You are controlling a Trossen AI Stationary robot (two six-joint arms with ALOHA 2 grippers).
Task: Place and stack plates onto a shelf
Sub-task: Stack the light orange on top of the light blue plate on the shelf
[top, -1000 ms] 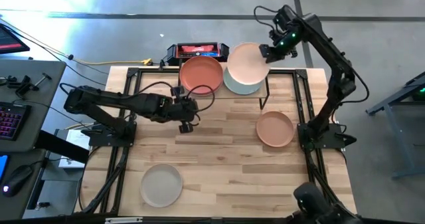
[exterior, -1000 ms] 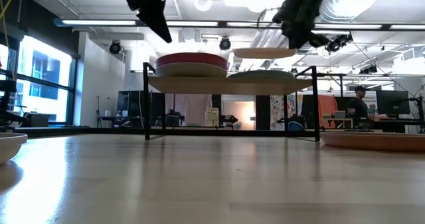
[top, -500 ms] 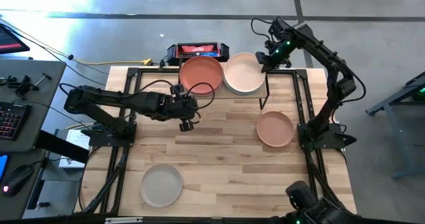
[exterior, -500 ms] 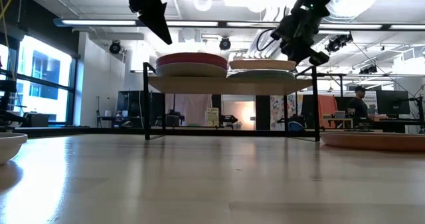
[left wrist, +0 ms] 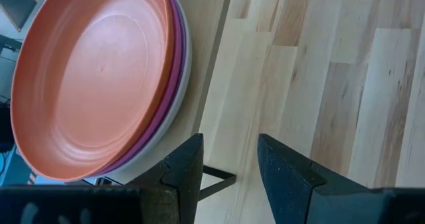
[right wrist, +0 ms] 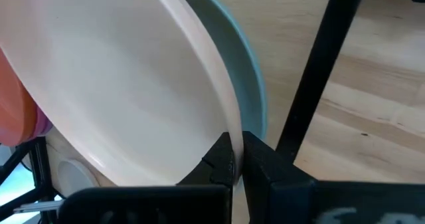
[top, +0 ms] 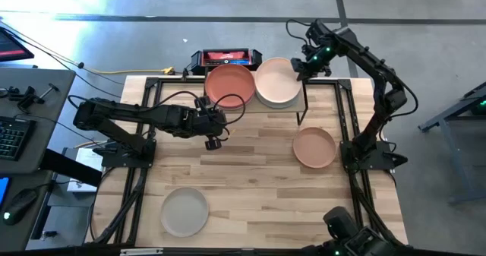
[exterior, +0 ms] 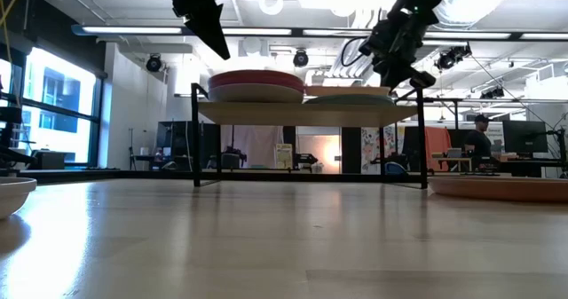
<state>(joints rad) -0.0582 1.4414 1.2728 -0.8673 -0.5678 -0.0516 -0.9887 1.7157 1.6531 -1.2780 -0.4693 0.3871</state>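
Observation:
The shelf [top: 302, 98] stands at the table's far edge. On its left half is a stack of plates with a terracotta one [top: 230, 85] on top [left wrist: 93, 78]. On its right half a pale cream plate [top: 276, 81] lies on a teal plate [right wrist: 251, 91], and my right gripper [top: 301, 67] is shut on the cream plate. My left gripper [top: 213, 140] hangs open over the table, just near of the shelf's left half, with nothing between its fingers [left wrist: 229, 167]. My right gripper pinches the cream plate's rim [right wrist: 224, 127] between its two fingers, on the plate's far right side. The fingers slant down from the far right. The plate lies about level on the teal plate on the shelf [exterior: 348, 91].
A tan plate [top: 314, 147] lies on the table near the right edge and a grey plate [top: 184, 212] at the near left. A red-and-black box [top: 225, 57] sits behind the shelf. The shelf's black leg [right wrist: 319, 71] stands close beside my right gripper.
My right gripper has come down and slightly toward the table's left with the cream plate, staying shut. The plate, which hung above the shelf's right half, now lies on the teal plate.

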